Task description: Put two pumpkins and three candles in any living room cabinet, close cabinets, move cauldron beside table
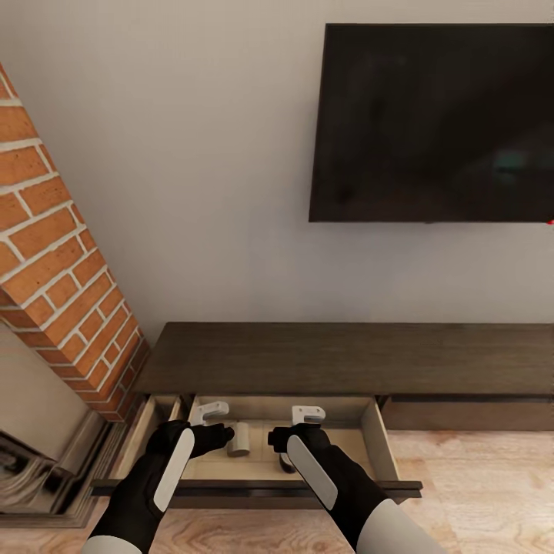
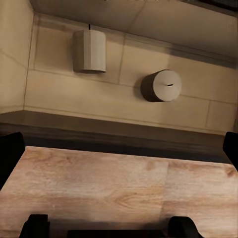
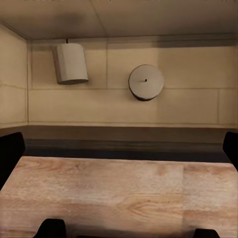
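Candles (image 1: 238,439) sit in the open cabinet (image 1: 338,358) drawer, lower centre — small, stiff, light; pinch their sides. Your left gripper (image 1: 209,413) and right gripper (image 1: 308,415) — both spread, empty.

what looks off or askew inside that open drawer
One candle lies tipped on its side on the pale floor of the open drawer, while the other candle stands upright near it, wick up. Nothing looks spilled or damaged. The cabinet is not yet closed.
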Robot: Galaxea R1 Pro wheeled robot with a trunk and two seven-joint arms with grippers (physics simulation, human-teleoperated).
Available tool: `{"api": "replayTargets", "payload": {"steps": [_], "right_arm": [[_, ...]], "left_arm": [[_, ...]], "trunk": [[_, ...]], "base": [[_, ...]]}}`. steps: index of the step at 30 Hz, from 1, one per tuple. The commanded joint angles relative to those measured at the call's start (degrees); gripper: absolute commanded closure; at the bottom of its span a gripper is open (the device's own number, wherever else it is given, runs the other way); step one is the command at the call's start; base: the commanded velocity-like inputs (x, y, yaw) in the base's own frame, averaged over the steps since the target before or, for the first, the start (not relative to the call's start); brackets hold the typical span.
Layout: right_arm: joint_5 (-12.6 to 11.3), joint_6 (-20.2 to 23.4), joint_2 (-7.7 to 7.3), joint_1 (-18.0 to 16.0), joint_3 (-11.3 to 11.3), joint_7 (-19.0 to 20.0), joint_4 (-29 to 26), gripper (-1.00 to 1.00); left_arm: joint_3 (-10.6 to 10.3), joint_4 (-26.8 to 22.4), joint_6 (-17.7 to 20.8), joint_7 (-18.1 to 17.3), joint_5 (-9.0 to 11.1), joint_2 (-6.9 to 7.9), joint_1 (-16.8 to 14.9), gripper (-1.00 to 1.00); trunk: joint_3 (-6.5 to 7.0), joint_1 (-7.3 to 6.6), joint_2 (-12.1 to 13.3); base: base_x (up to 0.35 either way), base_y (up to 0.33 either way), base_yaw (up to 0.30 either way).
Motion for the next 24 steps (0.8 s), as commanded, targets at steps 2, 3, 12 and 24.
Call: {"api": "replayTargets", "payload": {"steps": [2, 3, 12, 24], "right_arm": [[0.0, 0.0, 0.00, 0.0, 0.0, 0.0, 0.0, -1.00], [0.0, 0.0, 0.00, 0.0, 0.0, 0.0, 0.0, -1.00], [0.0, 0.0, 0.00, 0.0, 0.0, 0.0, 0.0, -1.00], [0.0, 0.0, 0.00, 0.0, 0.0, 0.0, 0.0, -1.00]], "left_arm": [[0.0, 0.0, 0.0, 0.0, 0.0, 0.03, 0.0, -1.00], [0.0, 0.0, 0.0, 0.0, 0.0, 0.04, 0.0, -1.00], [0.0, 0.0, 0.0, 0.0, 0.0, 0.05, 0.0, -1.00], [0.0, 0.0, -0.1, 0.0, 0.0, 0.06, 0.0, -1.00]], "trunk": [[0.36, -0.45, 0.8], [0.54, -0.67, 1.2], [2.16, -2.64, 4.8], [4.31, -5.28, 9.6]], "base": [[-0.003, 0.000, 0.000], [-0.002, 0.000, 0.000], [-0.012, 0.000, 0.000], [-0.102, 0.000, 0.000]]}}
